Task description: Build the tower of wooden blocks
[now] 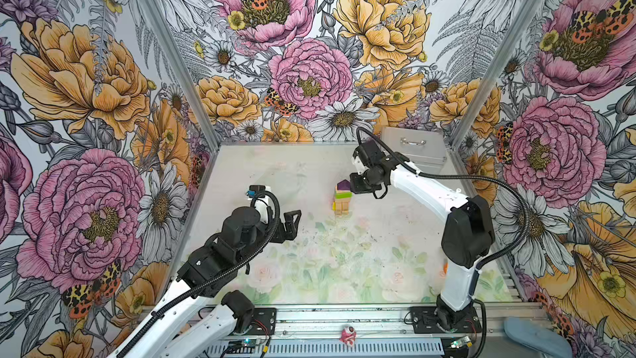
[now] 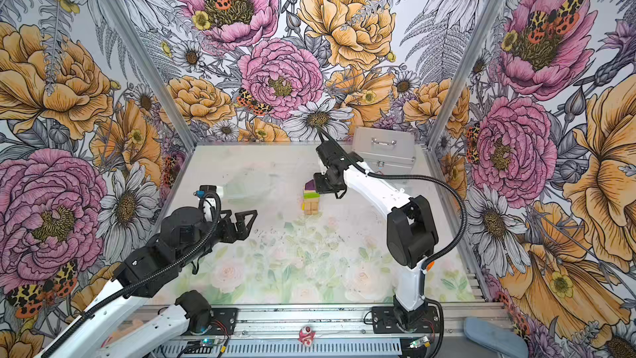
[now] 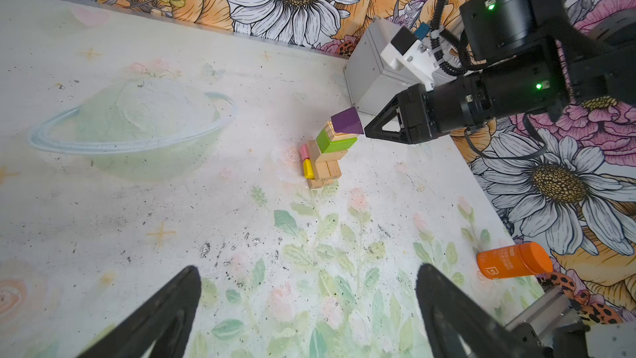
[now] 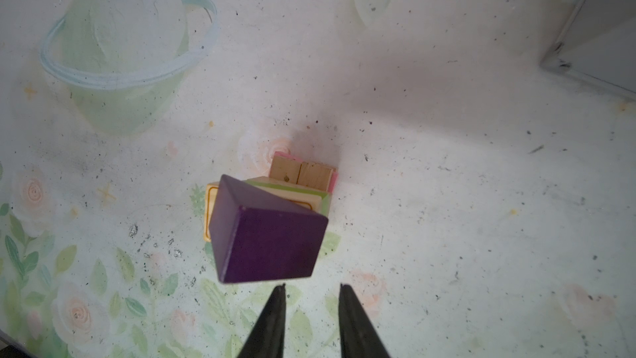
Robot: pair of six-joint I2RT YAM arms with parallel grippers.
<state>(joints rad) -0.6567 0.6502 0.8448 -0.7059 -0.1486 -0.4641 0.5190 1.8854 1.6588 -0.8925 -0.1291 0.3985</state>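
Your right hand (image 4: 312,286) sat just beside the purple block (image 4: 265,235) topping the tower (image 3: 327,163) on the worktop (image 1: 275,167), jaws slightly apart, holding nothing; you needed to back straight off, never sideways. Left hand (image 3: 308,267) gaped empty.

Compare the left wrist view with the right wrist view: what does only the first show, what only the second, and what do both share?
Only the left wrist view: the orange bottle, the left gripper wide open, and the tower seen side-on, layer by layer.
Only the right wrist view: the right gripper from behind, its tips slightly parted and gripping nothing, beside the purple block.
Both: the purple block topping the tower, the silver case and the ringed-planet print on the mat.
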